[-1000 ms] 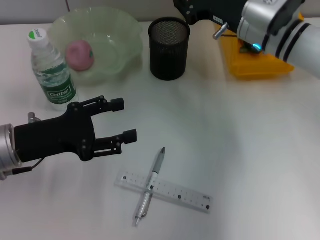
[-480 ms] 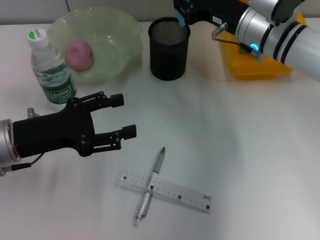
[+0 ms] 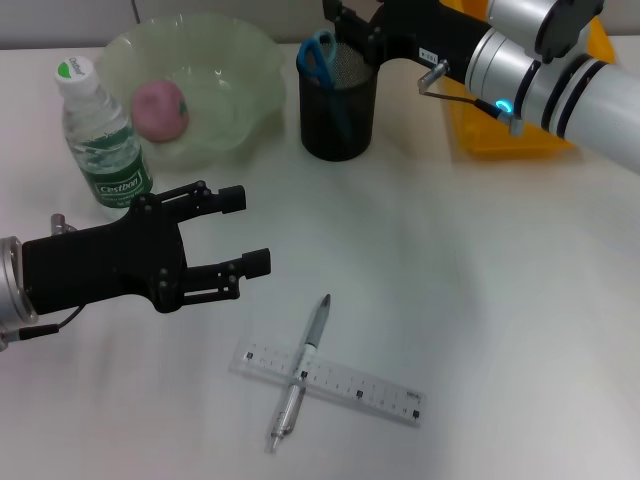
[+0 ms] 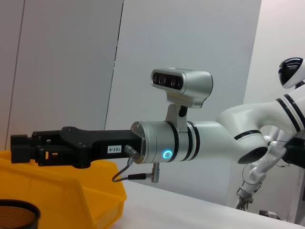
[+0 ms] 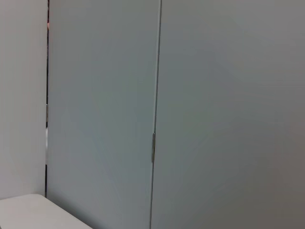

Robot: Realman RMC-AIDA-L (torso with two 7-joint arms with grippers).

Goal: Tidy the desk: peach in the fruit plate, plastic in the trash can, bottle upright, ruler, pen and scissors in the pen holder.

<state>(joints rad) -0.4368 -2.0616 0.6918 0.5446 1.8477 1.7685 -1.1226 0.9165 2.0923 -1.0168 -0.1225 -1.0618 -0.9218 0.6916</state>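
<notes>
Head view is showing the left claw [image 3: 250, 232] hovering low over the desk [image 3: 500, 300], fingers spread wide and gripping nothing. The right claw [image 3: 345, 25] is sitting just above the pen holder [image 3: 338, 105], where the scissors [image 3: 322, 55] are standing; its fingers are slightly parted. Near the front edge the ruler [image 3: 330, 383] is lying across the top of the pen [image 3: 302, 368]. The ruler looks thin, stiff and slippery, best pinched across its edges; the pen is light, best taken mid-barrel.
</notes>
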